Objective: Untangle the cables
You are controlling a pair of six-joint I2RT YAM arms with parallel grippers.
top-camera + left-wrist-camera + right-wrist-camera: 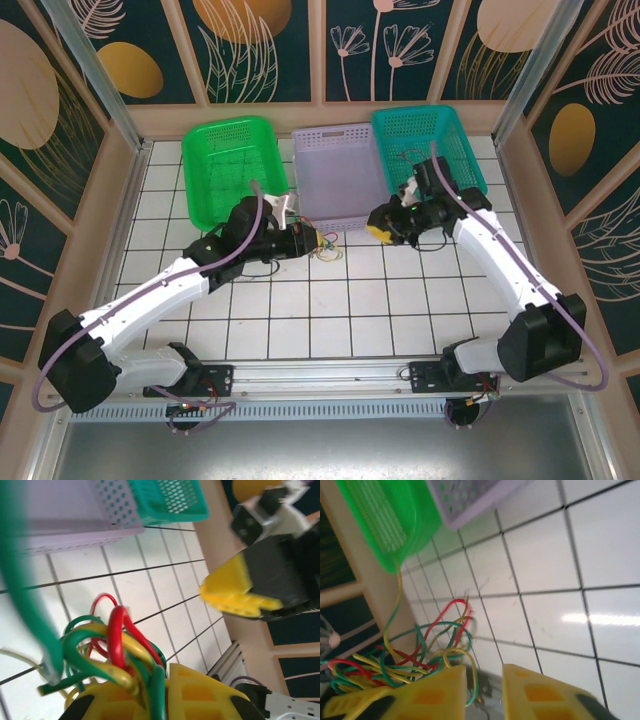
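The cables (117, 645) are clenched in the left gripper (160, 695), at 6 o'clock of the lilac basket (340, 180). One loose loop should be taken by the released right gripper (484, 690) and drawn slowly toward 3 o'clock.

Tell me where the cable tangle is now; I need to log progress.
In the top view the cables are mid-table, just in front of the lilac basket, at the jaws of the left gripper, with the right gripper to their right.
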